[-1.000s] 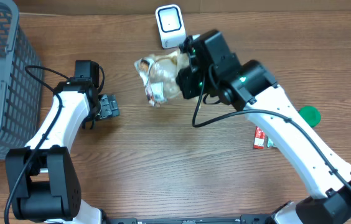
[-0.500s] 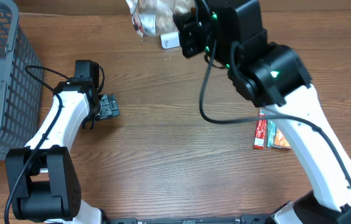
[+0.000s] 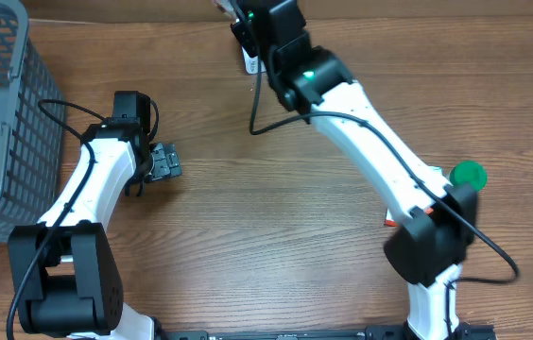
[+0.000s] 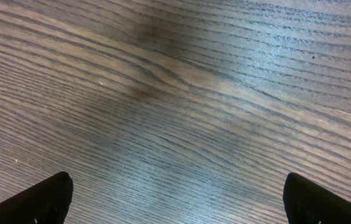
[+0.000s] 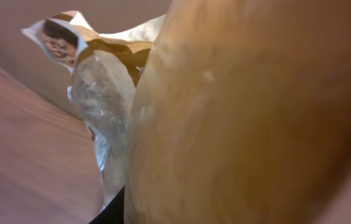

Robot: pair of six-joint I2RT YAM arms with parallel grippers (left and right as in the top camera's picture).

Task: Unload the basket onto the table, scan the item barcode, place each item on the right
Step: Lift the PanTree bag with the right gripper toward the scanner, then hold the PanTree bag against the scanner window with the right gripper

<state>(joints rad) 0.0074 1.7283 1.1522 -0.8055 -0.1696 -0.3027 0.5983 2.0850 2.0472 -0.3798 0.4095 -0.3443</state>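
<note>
Nearest, the left claw [image 3: 161, 162] hangs wide open over the bare surface [image 3: 266, 246]. At the far edge the right claw [image 3: 250, 21] grips the crinkly snack bag [image 5: 104, 93], held up near the white scanner [image 3: 249, 64]. I judge this the presenting step; next, the barcode must be turned toward the scanner's window.

Overhead cam: fixed above, looks straight down on the whole table [image 3: 248, 246], basket [image 3: 21, 104] cut off at the left edge. Left wrist cam: points down at bare wood grain, very close, its own fingertips [image 4: 32, 199] only in the bottom corners. Same patch as beside the left gripper [image 3: 165, 162] in overhead. Right wrist cam: mostly blocked by a blurred packet [image 5: 256, 124] right at the lens.
</note>
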